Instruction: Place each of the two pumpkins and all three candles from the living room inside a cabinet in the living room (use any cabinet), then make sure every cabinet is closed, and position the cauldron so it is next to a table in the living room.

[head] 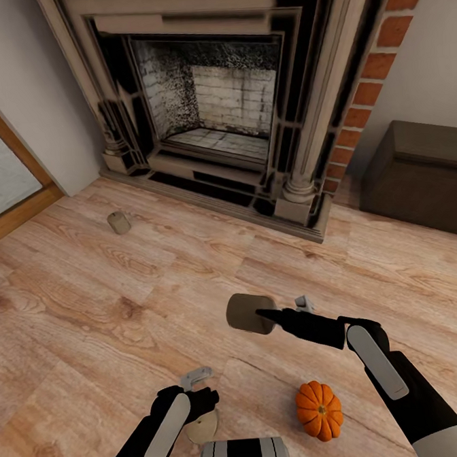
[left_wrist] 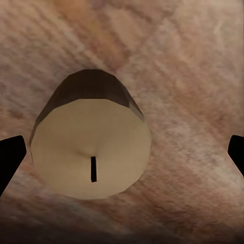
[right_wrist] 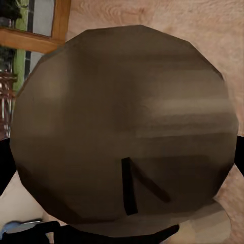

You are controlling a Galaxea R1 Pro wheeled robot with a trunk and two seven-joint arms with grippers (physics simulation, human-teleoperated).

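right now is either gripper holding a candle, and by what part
The right gripper grips a candle by its side, lifted off the floor. The left gripper is open above another candle, not holding it.

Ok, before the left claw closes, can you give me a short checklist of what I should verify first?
1. Left claw open: ok. In the left wrist view its fingertips stand wide apart.
2. Upright candle between those fingertips: ok. It stands on the floor, wick up, roughly centred.
3. Right claw shut on the tilted candle: ok. The candle sits right at its tips.
4. Third candle located: ok. It is on the floor near the fireplace.
5. Pumpkin apart from both claws: ok.
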